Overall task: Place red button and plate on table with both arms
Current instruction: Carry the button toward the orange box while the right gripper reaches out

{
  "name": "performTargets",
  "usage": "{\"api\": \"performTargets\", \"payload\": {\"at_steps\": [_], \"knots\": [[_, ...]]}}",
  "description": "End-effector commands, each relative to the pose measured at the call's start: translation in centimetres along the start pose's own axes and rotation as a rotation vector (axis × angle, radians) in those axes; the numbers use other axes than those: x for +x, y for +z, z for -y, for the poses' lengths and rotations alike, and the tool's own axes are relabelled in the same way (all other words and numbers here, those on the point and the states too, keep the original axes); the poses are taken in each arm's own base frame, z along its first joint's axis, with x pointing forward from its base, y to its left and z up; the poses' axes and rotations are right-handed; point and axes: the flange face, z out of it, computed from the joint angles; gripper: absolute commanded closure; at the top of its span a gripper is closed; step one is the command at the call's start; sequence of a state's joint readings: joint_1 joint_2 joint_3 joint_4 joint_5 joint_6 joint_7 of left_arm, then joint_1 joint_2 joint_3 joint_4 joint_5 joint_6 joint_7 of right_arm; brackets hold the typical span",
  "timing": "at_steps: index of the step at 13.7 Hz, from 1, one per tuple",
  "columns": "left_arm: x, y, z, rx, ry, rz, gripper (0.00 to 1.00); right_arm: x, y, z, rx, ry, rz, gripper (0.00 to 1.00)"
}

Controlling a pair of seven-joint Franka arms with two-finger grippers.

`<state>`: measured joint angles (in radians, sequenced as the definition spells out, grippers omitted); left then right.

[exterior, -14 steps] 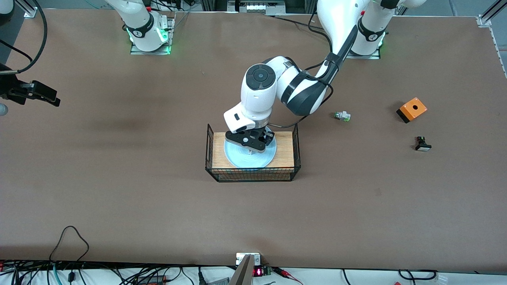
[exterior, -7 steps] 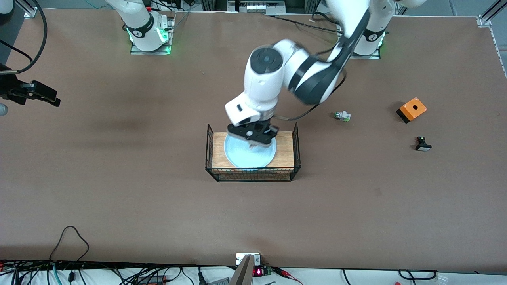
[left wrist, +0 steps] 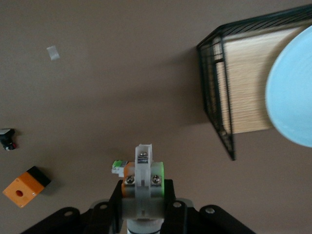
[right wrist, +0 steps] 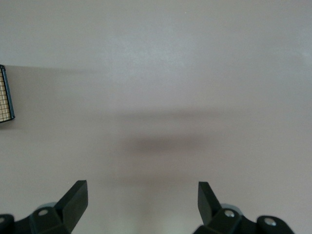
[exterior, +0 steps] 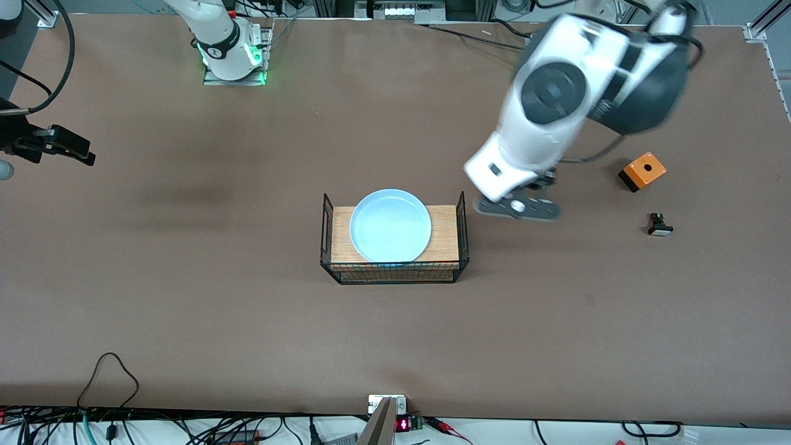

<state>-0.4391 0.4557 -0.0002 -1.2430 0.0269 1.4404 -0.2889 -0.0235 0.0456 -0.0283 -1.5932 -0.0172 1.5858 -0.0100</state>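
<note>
The pale-blue plate (exterior: pixel 390 225) (left wrist: pixel 292 87) lies on a wooden board inside a black wire basket (exterior: pixel 460 210) (left wrist: pixel 214 87) at the table's middle. My left gripper (exterior: pixel 518 210) (left wrist: pixel 143 168) hangs over bare table (exterior: pixel 247 321) between the basket and the orange box. It is shut on a small white switch, the red button (left wrist: pixel 143 155); its red cap is hidden. My right gripper (exterior: pixel 74 148) (right wrist: pixel 142 187) waits open over bare table at the right arm's end, with nothing between its fingers.
An orange box (exterior: pixel 642 170) (left wrist: pixel 24 186) and a black switch (exterior: pixel 659 225) (left wrist: pixel 7 138) lie toward the left arm's end. A green-capped white switch (left wrist: pixel 116 167) lies on the table under my left gripper. Cables run along the edge nearest the front camera.
My left gripper shut on the small switch at the plate, lifted it out of the basket and swung toward the left arm's end. The plate now shows whole. The right arm has not moved.
</note>
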Motion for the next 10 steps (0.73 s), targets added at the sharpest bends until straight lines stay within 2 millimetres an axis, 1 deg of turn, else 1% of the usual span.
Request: {"api": "performTargets", "payload": {"at_steps": [1,2,4,5,6,7,8,9,10], "knots": [[1.5,5.6,7.0,-0.018,0.095,0.138,0.81,-0.5,-0.7,5.0,0.045,0.109,0.016,0.00],[2.0,7.8,9.0,-0.029,0.112,0.172,0.81,-0.8,-0.8,8.2,0.064,0.195,0.024,0.00],[2.9,12.7,13.4,-0.059,0.134,0.187,0.81,-1.9,-0.7,15.2,0.067,0.250,0.022,0.00],[3.2,15.0,15.4,-0.075,0.161,0.179,0.81,-2.6,-0.4,19.3,0.068,0.247,0.014,0.00],[3.5,19.1,18.2,-0.098,0.203,0.136,0.81,-3.2,0.4,25.3,0.089,0.232,-0.032,0.00],[3.5,21.6,18.3,-0.098,0.215,0.104,0.80,-3.4,1.0,27.9,0.107,0.246,-0.052,0.00],[3.4,23.5,18.3,-0.095,0.212,0.072,0.80,-3.2,2.2,29.8,0.116,0.272,-0.055,0.00],[3.0,26.0,17.9,-0.094,0.212,0.041,0.80,-3.1,3.1,31.7,0.132,0.307,-0.065,0.00],[2.8,27.6,17.7,-0.090,0.212,-0.008,0.80,-3.5,4.5,34.2,0.138,0.331,-0.063,0.00]]}}
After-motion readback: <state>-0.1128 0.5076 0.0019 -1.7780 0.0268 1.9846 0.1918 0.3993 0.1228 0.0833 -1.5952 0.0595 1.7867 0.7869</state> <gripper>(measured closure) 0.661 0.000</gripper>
